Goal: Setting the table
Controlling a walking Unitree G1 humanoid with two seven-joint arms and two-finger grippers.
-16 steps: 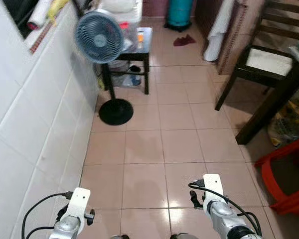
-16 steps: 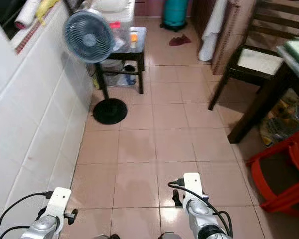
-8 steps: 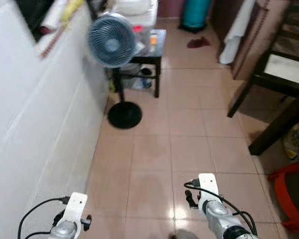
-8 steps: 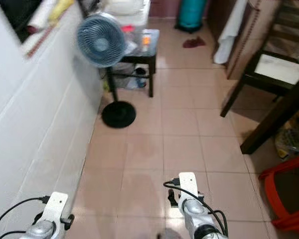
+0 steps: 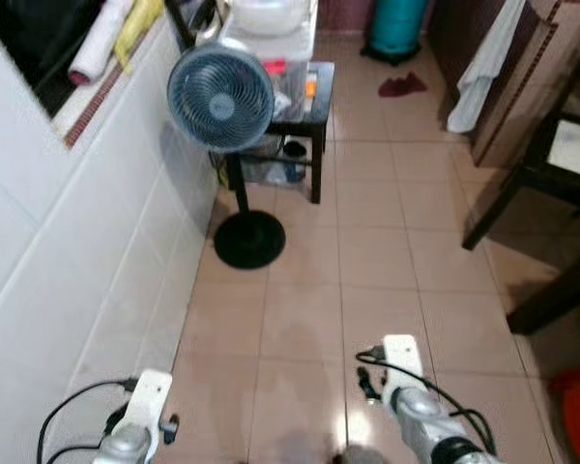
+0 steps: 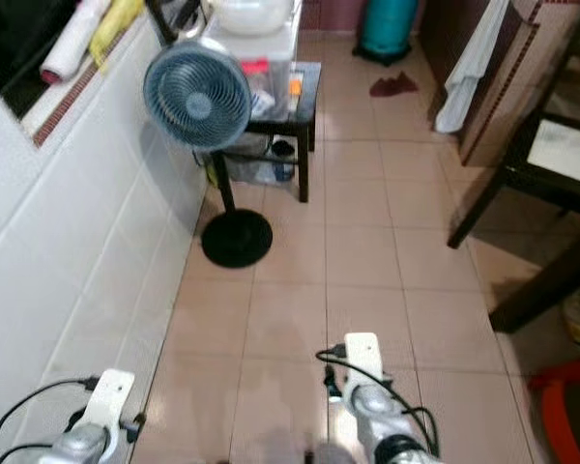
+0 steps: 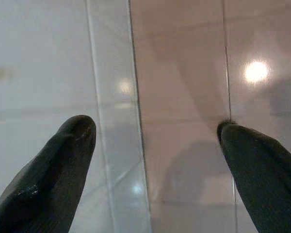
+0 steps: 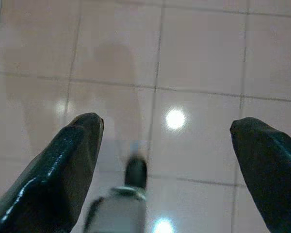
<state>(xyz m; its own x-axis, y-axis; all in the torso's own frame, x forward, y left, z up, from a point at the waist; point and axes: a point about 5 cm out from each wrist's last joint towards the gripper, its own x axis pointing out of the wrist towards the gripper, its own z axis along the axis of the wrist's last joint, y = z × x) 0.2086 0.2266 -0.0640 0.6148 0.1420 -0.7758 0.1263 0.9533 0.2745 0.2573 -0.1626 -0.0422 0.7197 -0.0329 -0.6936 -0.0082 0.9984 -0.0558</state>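
both arms hang low at the bottom of the head views, which fits a robot walking rather than handling anything. the left gripper is spread wide with nothing between its fingers, pointing down where the white tiled wall meets the floor. the right gripper is also wide and holds nothing, looking down at bare pink tiles with a lamp glare on them.

nothing for setting a table is in reach. the nearest likely source, as a judgement, is the small dark surface in the upper middle of the frame, which carries a white bowl-like thing and some small containers too blurred to name. a standing fan is parked in front of it, close to the wall, its round base on the floor, probably kept there out of the walkway.

at the right edge a dark chair and a table leg show, so the dining table lies off to that side. a cloth hangs in the upper right, and a teal cylinder stands at the top.

the task looks barely begun: the robot seems to be in transit, hands free for a pickup.
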